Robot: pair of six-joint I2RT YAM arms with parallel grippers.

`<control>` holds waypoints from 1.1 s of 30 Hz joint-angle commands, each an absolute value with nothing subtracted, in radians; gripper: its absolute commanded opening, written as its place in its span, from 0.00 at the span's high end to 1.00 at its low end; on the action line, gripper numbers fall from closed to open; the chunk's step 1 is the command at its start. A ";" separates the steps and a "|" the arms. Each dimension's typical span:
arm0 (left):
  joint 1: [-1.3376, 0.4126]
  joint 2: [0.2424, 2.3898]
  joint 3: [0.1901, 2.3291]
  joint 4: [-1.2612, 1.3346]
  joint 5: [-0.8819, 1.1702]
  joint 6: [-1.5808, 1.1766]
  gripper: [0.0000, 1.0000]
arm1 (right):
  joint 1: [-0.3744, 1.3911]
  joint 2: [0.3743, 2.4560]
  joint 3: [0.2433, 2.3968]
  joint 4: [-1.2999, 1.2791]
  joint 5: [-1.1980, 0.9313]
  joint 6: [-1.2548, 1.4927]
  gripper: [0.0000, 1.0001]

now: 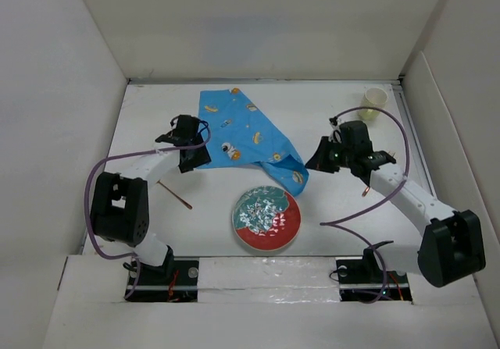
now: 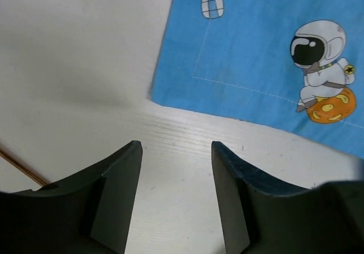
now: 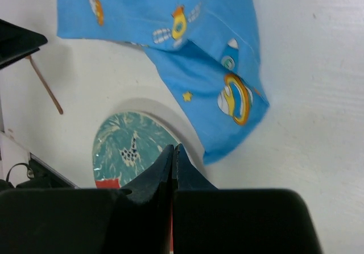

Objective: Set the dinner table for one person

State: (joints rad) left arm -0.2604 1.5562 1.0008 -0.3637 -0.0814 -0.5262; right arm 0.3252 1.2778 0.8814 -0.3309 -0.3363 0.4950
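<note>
Nearest the camera, two arm bases sat bolted at the near edge of the white table (image 1: 148, 122), the left arm (image 1: 125, 204) reaching up its left side and the right arm (image 1: 414, 201) up its right. The table filled the floor of the white-walled enclosure and carried everything else. One round plate (image 1: 266, 219), red-rimmed with a teal pattern, lay near the front between the two arms. One blue cartoon-print placemat (image 1: 248, 130) lay behind the plate, set askew, with its near right corner folded over itself and ending just beside the plate's far rim. One pale cup (image 1: 375, 99) stood upright in the far right corner, well apart from the rest. One thin brown stick (image 1: 175, 195) lay flat on the table to the left of the plate. The left jaws were spread with nothing between them but bare table, hanging just beside the placemat's near left edge, where an astronaut print (image 2: 321, 66) showed on the cloth. The right jaws were pressed together with nothing visible between them, near the placemat's folded corner (image 3: 227, 106).
</note>
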 commanded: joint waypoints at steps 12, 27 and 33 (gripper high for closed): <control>-0.235 1.678 0.980 -0.253 -0.172 -0.678 0.63 | 0.258 1.121 0.673 -0.293 -0.353 0.532 1.00; -0.235 1.749 0.994 -0.250 -0.201 -0.675 0.95 | 0.170 1.084 0.618 -0.305 -0.345 0.525 0.69; -0.235 1.708 1.063 -0.270 -0.204 -0.632 1.00 | 0.170 1.176 0.598 -0.288 -0.388 0.509 0.49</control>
State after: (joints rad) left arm -0.2356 1.7199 1.0092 -0.2310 -0.1913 -0.6643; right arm 0.1753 1.1385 0.6083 -0.3252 -0.3561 0.5266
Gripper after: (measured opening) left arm 0.006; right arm 0.499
